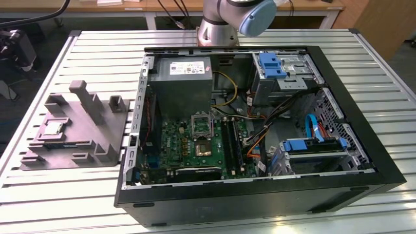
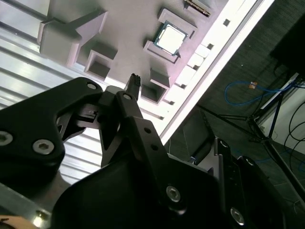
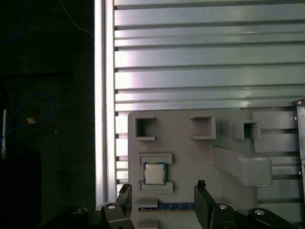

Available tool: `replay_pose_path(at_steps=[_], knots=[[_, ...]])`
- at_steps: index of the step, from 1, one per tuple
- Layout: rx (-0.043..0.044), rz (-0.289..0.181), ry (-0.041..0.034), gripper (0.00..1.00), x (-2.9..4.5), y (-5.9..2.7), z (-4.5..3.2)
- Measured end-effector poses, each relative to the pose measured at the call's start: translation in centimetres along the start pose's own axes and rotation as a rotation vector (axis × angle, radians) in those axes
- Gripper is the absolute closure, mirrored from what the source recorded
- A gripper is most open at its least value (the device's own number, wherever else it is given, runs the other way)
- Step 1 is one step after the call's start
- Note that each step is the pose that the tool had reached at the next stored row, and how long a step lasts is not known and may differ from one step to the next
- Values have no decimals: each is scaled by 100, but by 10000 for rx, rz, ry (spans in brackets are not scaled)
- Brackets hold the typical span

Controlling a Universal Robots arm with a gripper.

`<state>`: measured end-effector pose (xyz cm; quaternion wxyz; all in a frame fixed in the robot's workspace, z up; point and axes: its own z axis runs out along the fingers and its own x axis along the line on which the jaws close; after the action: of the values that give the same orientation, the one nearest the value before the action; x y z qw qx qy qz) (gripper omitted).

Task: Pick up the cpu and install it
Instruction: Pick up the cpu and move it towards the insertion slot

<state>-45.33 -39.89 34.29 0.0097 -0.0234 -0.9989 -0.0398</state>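
Sitting in a recess of the grey holder block (image 3: 190,157), the cpu (image 3: 154,173) lies near the gripper (image 3: 163,187), fingers (image 3: 202,194) apart.

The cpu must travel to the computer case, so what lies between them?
In the exterior view, grey upright posts stand between the cpu and the case, then a strip of bare table.

Silver-grey arm (image 1: 217,27) with pale blue joint cap (image 1: 255,18); matte black claw (image 3: 163,186) with silver screws (image 2: 173,192).
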Motion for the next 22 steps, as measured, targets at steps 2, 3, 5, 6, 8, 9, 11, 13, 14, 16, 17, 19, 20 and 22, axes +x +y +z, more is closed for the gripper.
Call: replay_pose_path(at_steps=[2, 3, 5, 6, 8, 9, 11, 13, 14, 16, 17, 19, 20, 22], knots=[[0, 0, 0, 37, 0, -1, 12], [1, 0, 1, 37, 0, -2, 19], [1, 0, 2, 37, -1, -2, 29], [1, 0, 2, 37, -1, -3, 34], [2, 0, 3, 37, -1, -3, 39], [1, 0, 3, 37, -1, -4, 42], [1, 0, 1, 37, -1, -4, 47], [1, 1, 2, 37, -1, -4, 51], [1, 0, 2, 37, -1, -4, 52], [1, 1, 1, 37, -1, -5, 56], [1, 0, 2, 37, -1, -5, 57], [1, 0, 1, 37, -1, -6, 72], [0, 0, 1, 37, -1, -6, 73], [0, 0, 1, 37, -1, -7, 77]])
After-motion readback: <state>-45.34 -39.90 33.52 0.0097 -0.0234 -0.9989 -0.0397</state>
